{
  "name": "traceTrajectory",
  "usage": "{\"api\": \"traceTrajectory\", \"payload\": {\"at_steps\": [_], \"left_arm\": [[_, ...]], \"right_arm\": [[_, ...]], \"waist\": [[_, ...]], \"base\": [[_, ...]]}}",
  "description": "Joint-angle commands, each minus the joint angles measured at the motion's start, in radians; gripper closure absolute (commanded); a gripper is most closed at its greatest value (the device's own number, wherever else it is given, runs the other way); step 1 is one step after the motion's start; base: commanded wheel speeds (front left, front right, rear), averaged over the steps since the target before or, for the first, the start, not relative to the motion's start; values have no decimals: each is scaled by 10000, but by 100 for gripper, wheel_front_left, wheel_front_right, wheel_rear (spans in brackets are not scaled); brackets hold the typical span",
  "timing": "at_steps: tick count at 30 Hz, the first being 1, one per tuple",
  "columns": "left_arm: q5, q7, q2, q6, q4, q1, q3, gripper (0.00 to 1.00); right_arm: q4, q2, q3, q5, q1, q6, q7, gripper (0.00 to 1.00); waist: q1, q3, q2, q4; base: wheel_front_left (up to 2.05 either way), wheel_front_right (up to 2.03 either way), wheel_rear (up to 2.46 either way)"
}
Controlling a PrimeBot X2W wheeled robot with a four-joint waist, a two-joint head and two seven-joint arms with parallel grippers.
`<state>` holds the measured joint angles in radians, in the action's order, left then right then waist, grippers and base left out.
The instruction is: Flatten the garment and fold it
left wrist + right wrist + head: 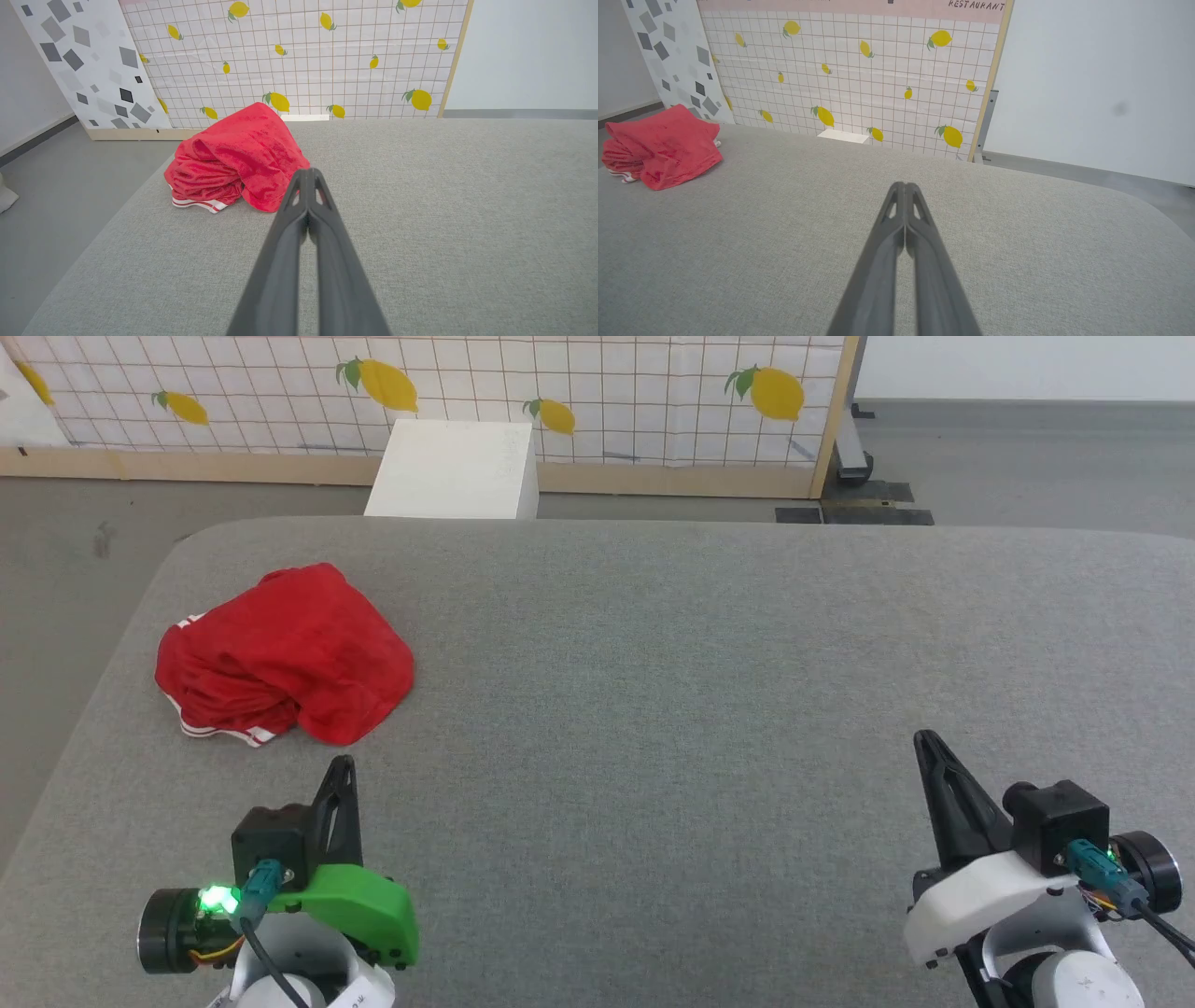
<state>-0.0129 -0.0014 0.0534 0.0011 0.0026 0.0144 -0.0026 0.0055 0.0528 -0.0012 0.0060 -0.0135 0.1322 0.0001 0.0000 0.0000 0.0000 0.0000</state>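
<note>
Red garment of soft fabric (285, 649) lies crumpled in a rounded heap at the left of the head view, above centre. It rests on the grey cloth-covered table (672, 644), close to the table's left edge. In the left wrist view the heap (238, 158) sits just left of centre. In the right wrist view it (663, 144) is at the far left edge.

Condition: layers are folded over one another, and I see no flat panel. A thin red-and-white striped trim (224, 733) shows along the lower left of the heap. I cannot identify collar, hem or sleeves with certainty.

Handling, in my judgement: light, limp and unlikely to slip on the cloth surface. It will drape and drag rather than hold a shape, and a pinch in the middle would gather several layers at once. I would take hold at the striped trim (198, 204), or at the loose lobe at the lower right of the heap.

Left gripper (344, 765) stands at the lower left of the head view, near the heap but apart from it. Its dark fingers are pressed together and hold nothing, as its wrist view confirms (308, 175). Right gripper (924, 739) stands at the lower right, well apart from the garment. Its fingers are likewise closed on nothing (905, 186).

Task status: flattening not yet begun. Beyond the table stand a white box (457, 471) and a white grid panel printed with yellow lemons (607, 392).
</note>
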Motion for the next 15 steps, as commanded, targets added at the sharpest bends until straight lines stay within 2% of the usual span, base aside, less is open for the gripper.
{"api": "traceTrajectory", "payload": {"at_steps": [1, 14, 15], "left_arm": [[129, 14, -32, -11, -26, -144, 26, 100], [129, 14, -32, -11, -26, -144, 26, 100], [-9, -1, 0, 0, 2, 1, -5, 0]], "right_arm": [[-55, -26, 12, -60, 135, -15, -1, 100], [-55, -26, 12, -60, 135, -15, -1, 100], [2, 0, -3, 5, 0, 0, -2, 0]], "waist": [[0, 0, 0, 0], [0, 0, 0, 0], [0, 0, 0, 0]], "base": [[0, 0, 0], [0, 0, 0], [0, 0, 0]]}}
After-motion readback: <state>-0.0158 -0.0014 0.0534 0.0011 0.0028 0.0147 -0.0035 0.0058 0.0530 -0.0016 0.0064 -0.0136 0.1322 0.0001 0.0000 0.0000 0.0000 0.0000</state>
